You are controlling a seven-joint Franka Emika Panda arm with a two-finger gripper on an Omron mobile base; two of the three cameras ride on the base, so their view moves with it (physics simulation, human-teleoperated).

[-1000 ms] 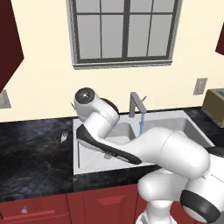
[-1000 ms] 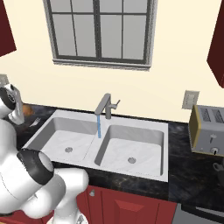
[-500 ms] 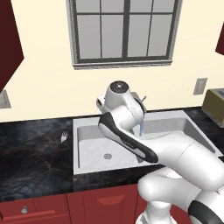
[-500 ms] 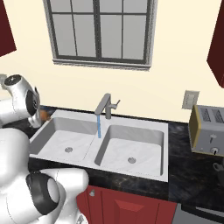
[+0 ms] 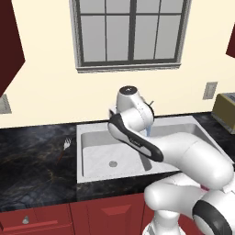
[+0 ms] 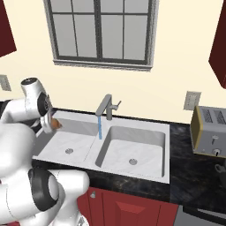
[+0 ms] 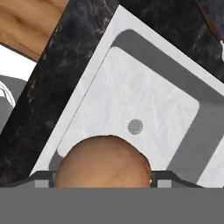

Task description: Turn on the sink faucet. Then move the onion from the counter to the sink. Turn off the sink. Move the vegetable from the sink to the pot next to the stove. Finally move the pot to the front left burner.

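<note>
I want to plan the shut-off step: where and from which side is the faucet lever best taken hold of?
Probably the free outer end of the thin lever, which sticks out up and right from the sink faucet post. Come from above on that side; the spout and running water lie on the other.

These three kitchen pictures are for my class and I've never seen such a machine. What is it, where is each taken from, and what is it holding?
It is a white robot arm in a rendered kitchen. Two pictures come from cameras behind the arm, to its left and right. The third looks down from the hand itself. The sink sits in a black counter; water runs from the faucet. A toaster stands to the right, and a fork lies left of the sink. The gripper has its fingers closed on an onion above the left basin.
</note>
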